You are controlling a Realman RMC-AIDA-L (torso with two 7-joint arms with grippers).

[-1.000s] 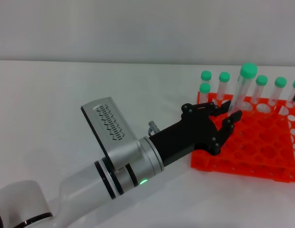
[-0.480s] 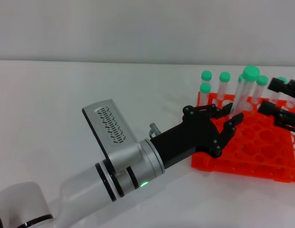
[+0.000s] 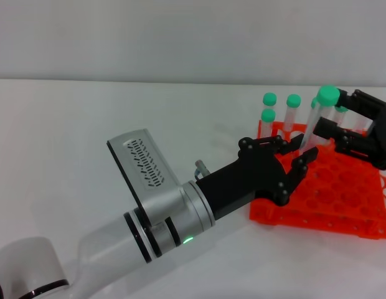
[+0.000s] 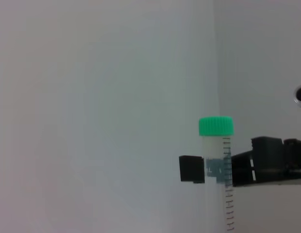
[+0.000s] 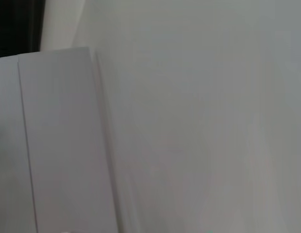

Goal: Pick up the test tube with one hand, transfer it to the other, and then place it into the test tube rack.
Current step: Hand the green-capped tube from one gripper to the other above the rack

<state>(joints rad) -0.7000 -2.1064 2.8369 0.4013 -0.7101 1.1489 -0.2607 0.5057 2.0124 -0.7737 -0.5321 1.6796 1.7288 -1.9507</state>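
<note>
Change since earlier: right gripper has come in from the right edge of the head view and now reaches the upper part of the test tube; a second ago only a dark part of it showed at that edge. Left gripper and the tube have hardly shifted.
Left gripper: over the near left part of the test tube rack, its fingers clenched on the lower part of the tube, which stands nearly upright and leans a little.
Test tube: held clear above the rack, green cap uppermost, not in any hole. The left wrist view shows the capped tube with dark finger parts on either side of it, just below the cap.
Right gripper: fingers spread on either side of the tube below the cap; whether they already touch it cannot be told, so I take them as released.
Other tubes: several green-capped tubes stand in the rack's far row.
Done: pick-up by the left gripper, by the look of it.
In hand: the handover, right gripper arriving.
Left: right fingers closing, left fingers letting go, then lowering the tube into a free hole.
Right wrist view: pale surfaces and a black area in the top left corner.
</note>
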